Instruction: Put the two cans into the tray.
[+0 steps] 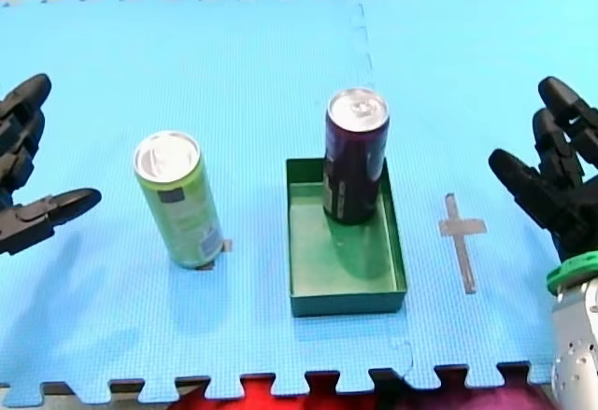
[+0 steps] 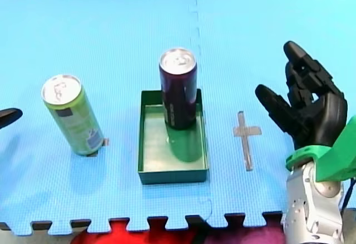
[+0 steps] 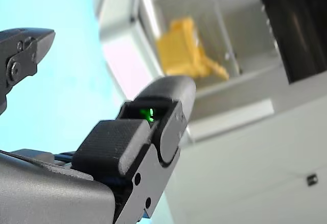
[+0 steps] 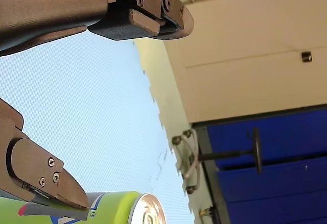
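As tray (image 1: 348,302) holds purple can (image 1: 353,162), green can (image 1: 182,203) outside

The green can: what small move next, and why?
Probably bring the left hand, at the blue foam mat's left edge, toward the light green metal can: it stands upright on the mat, outside the green tray holding the dark purple can. The right hand is beyond the tray.

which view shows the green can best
First head view: the green can stands whole on the mat, left of the tray. Second head view shows it whole too, nearer the edge; second wrist view catches its top end.
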`<state>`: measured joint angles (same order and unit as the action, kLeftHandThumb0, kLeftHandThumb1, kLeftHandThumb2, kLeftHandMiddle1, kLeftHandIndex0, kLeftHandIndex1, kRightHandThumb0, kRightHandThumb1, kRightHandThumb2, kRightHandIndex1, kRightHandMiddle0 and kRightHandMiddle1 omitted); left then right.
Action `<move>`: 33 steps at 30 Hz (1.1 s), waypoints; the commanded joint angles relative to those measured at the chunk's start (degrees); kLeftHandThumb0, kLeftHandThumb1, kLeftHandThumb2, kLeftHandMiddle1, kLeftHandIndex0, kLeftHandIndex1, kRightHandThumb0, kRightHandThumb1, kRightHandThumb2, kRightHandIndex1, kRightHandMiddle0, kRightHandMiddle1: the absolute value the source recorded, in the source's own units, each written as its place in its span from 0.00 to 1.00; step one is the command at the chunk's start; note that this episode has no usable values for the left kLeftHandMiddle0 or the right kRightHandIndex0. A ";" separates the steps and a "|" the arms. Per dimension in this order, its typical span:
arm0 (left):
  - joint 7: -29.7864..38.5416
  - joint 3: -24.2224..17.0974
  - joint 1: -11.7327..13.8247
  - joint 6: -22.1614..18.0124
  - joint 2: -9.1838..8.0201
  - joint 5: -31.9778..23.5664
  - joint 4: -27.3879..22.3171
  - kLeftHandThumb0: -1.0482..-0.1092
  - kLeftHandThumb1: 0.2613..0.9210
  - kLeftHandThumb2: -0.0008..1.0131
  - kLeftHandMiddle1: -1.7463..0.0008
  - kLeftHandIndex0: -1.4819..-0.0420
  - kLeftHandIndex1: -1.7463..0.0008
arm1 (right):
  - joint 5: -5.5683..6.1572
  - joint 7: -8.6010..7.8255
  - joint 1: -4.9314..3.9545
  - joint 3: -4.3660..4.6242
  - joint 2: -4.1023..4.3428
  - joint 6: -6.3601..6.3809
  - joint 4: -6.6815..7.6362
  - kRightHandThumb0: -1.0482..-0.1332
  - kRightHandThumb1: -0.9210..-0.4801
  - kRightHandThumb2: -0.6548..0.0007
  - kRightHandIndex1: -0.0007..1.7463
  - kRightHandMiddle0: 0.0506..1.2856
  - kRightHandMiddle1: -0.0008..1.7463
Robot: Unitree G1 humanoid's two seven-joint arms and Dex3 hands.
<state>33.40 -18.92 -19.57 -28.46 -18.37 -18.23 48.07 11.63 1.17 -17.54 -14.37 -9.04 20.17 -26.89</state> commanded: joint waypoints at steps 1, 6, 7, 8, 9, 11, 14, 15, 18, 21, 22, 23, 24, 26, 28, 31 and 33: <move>0.09 -0.03 -0.10 -0.18 0.08 -0.16 -0.10 0.03 0.65 0.00 1.00 0.81 1.00 | -1.82 1.94 1.07 0.28 0.88 1.11 1.12 0.74 0.29 0.99 0.00 0.60 0.00; 0.52 -0.03 0.12 0.43 0.45 -0.62 -0.98 0.03 0.65 0.00 1.00 0.81 1.00 | -13.15 10.03 2.65 3.39 3.35 1.18 3.13 0.74 0.34 1.00 0.00 0.56 0.00; 0.52 0.01 0.14 0.45 0.59 -0.61 -1.09 0.03 0.65 0.00 1.00 0.81 1.00 | -14.22 10.63 2.88 3.75 3.73 1.05 3.30 0.73 0.36 1.00 0.00 0.55 0.00; 0.45 0.09 0.15 0.44 0.76 -0.53 -1.23 0.03 0.65 0.00 1.00 0.81 1.00 | -14.68 10.83 3.00 3.90 4.03 1.02 3.25 0.71 0.37 1.00 0.00 0.54 0.00; 0.37 0.16 0.18 0.44 0.89 -0.44 -1.36 0.03 0.65 0.00 1.00 0.81 1.00 | -14.84 10.96 3.06 3.98 4.23 1.03 3.15 0.69 0.37 1.00 0.00 0.54 0.00; -0.05 0.38 0.41 0.51 1.25 -0.17 -1.99 0.03 0.65 0.00 1.00 0.81 1.00 | -14.66 11.22 3.03 4.06 4.44 1.45 2.74 0.67 0.38 1.00 0.00 0.53 0.00; -0.89 0.75 1.12 0.92 1.72 0.14 -3.56 0.04 0.65 0.00 1.00 0.80 1.00 | -14.23 11.66 3.14 4.32 4.46 2.10 2.68 0.65 0.38 1.00 0.00 0.53 0.00; -1.27 0.94 1.35 1.06 1.92 0.31 -4.04 0.04 0.64 0.00 1.00 0.80 1.00 | -14.13 11.80 3.20 4.40 4.42 2.31 2.69 0.64 0.38 1.00 0.00 0.53 0.00; -2.48 1.82 1.64 1.07 2.88 1.09 -4.66 0.04 0.64 0.00 1.00 0.80 1.00 | -13.78 11.93 3.28 4.61 4.52 2.89 2.46 0.63 0.39 1.00 0.00 0.53 0.00; -3.28 2.63 1.41 0.78 3.79 1.88 -4.23 0.04 0.64 0.00 1.00 0.80 1.00 | -13.47 11.81 3.32 4.80 4.59 3.27 2.32 0.63 0.39 1.00 0.00 0.53 0.00; -3.40 2.83 1.35 0.70 3.92 2.10 -4.09 0.04 0.63 0.00 1.00 0.80 1.00 | -13.28 11.71 3.35 4.83 4.59 3.40 2.32 0.63 0.39 1.00 0.00 0.52 0.00; -3.47 2.95 1.32 0.66 3.98 2.26 -4.00 0.05 0.63 0.00 1.00 0.80 1.00 | -13.08 11.63 3.37 4.87 4.60 3.50 2.31 0.63 0.39 1.00 0.00 0.52 0.00; -3.46 3.02 1.27 0.59 3.95 2.38 -3.84 0.05 0.63 0.00 1.00 0.80 1.00 | -12.80 11.48 3.38 4.88 4.62 3.61 2.29 0.63 0.40 1.00 0.00 0.52 0.00; -3.38 3.09 1.16 0.42 3.80 2.47 -3.47 0.06 0.63 0.00 1.00 0.80 1.00 | -12.29 11.19 3.42 4.89 4.65 3.82 2.28 0.64 0.40 1.00 0.00 0.52 0.00; -3.32 3.13 0.91 0.18 3.67 2.55 -2.90 0.07 0.62 0.00 1.00 0.80 1.00 | -11.94 11.01 3.40 4.90 4.72 3.87 2.37 0.64 0.40 1.00 0.00 0.52 0.00; -3.17 3.14 0.41 -0.59 3.43 2.74 -1.34 0.09 0.62 0.00 1.00 0.80 1.00 | -11.70 10.91 3.44 4.99 4.76 3.87 2.46 0.64 0.40 1.00 0.00 0.51 0.00; -2.92 3.13 -0.03 -1.45 3.29 2.92 0.16 0.10 0.62 0.00 1.00 0.80 1.00 | -11.64 10.88 3.54 5.04 4.76 3.91 2.51 0.65 0.40 1.00 0.00 0.51 0.00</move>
<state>30.34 -15.72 -19.13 -29.34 -14.64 -15.50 47.32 -0.36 12.05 -14.18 -9.29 -4.65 23.73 -24.53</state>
